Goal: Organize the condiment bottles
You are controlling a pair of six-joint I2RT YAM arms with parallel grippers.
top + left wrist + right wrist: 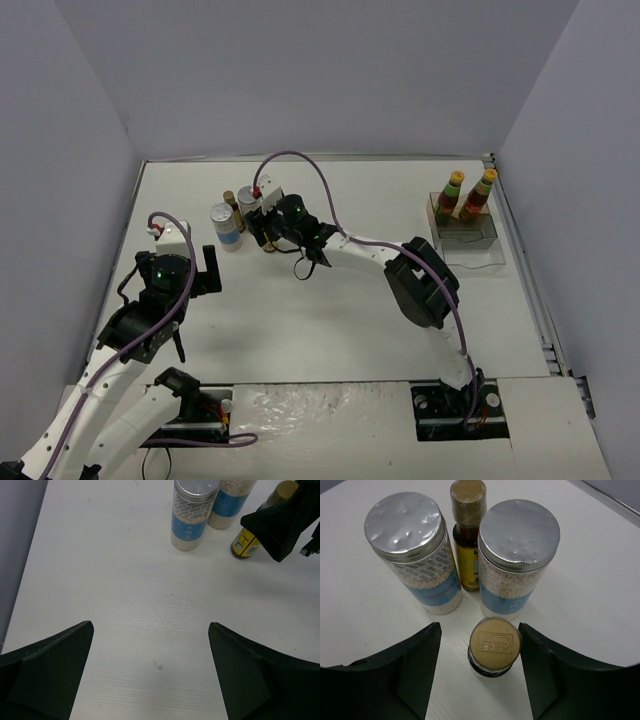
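Note:
In the right wrist view a small dark bottle with a gold cap (495,645) stands upright between the fingers of my right gripper (479,627). The jaws are open, with a gap on the left side and the right finger close to the cap. Just beyond it stand two silver-topped cylinders (415,555) (517,555) with blue-white labels, and a brown bottle with a yellow label (468,540) between them. My left gripper (150,630) hangs open over bare table, short of this group (227,225). Two more sauce bottles (450,195) (478,195) stand in the clear tray (480,245).
The clear tray with its tan block sits at the far right by the table's edge. Grey walls close in the table on the left, back and right. The right arm (420,285) stretches diagonally across the middle of the table.

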